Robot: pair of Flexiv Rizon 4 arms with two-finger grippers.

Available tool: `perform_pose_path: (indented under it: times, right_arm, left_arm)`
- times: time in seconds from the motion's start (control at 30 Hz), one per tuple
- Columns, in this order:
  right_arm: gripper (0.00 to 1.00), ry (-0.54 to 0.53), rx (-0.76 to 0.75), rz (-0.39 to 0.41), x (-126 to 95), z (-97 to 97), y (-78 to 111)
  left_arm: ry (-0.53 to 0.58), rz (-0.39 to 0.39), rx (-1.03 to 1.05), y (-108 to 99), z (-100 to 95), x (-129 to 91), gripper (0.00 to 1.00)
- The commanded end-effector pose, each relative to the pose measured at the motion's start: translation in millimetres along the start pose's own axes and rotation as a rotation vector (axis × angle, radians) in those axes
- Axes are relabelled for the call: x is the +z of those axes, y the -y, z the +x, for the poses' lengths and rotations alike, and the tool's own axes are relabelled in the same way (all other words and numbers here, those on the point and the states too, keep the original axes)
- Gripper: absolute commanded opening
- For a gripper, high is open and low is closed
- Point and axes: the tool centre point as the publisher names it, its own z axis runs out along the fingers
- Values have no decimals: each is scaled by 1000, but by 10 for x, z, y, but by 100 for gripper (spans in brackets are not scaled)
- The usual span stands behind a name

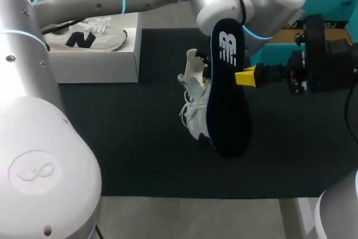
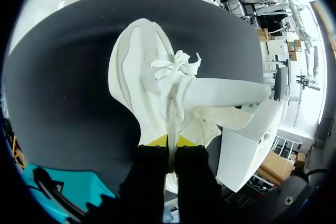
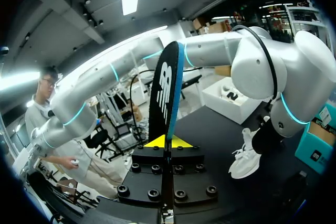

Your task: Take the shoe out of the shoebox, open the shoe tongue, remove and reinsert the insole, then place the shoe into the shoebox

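Two shoes are in view. One white shoe point(image 1: 194, 104) is at the middle of the dark counter point(image 1: 128, 149), and the left jaws pinch an edge near its opening. I cannot tell whether its toe rests on the counter. A second shoe point(image 1: 84, 36) lies in the single white shoebox point(image 1: 95, 60) at the far left. One dark insole point(image 1: 228, 99), fully out of the shoe, is held up well above the counter, and the right jaws clamp its side. The left likely holds the shoe steady with its mouth exposed, while the right keeps the insole raised clear of it, ready to slide back in. Reinsertion and boxing remain.
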Motion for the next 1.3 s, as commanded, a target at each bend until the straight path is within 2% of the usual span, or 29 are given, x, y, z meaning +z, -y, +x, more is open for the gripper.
perform_pose_path:
  times: [0.03, 0.3, 0.8, 1.13, 1.17, 1.2, 1.23, 1.3]
  right_arm:
    - [0, 1, 1, 1, 35, -13, -4]
    - [0, 1, 1, 1, 35, -13, -4]
    - [0, 1, 1, 1, 35, -13, -4]
    - [0, 1, 1, 1, 35, -13, -4]
    - [0, 1, 1, 1, 35, -13, -4]
    - [0, 1, 1, 1, 35, -13, -4]
    - [0, 1, 1, 1, 35, -13, -4]
    - [0, 1, 1, 1, 35, -13, -4]
  left_arm:
    - [-8, 7, -5, 8, -2, -21, 0]
    - [0, 51, -21, -68, -54, 119, 0]
    - [30, 125, 55, -41, -232, 314, 0]
    - [47, 117, 135, 39, -281, 307, 0]
    - [47, 124, 128, 42, -288, 307, 40]
    - [48, 127, 126, 40, -293, 305, 93]
    - [48, 127, 126, 44, -299, 296, 100]
    - [77, 134, 123, 43, -301, 253, 100]
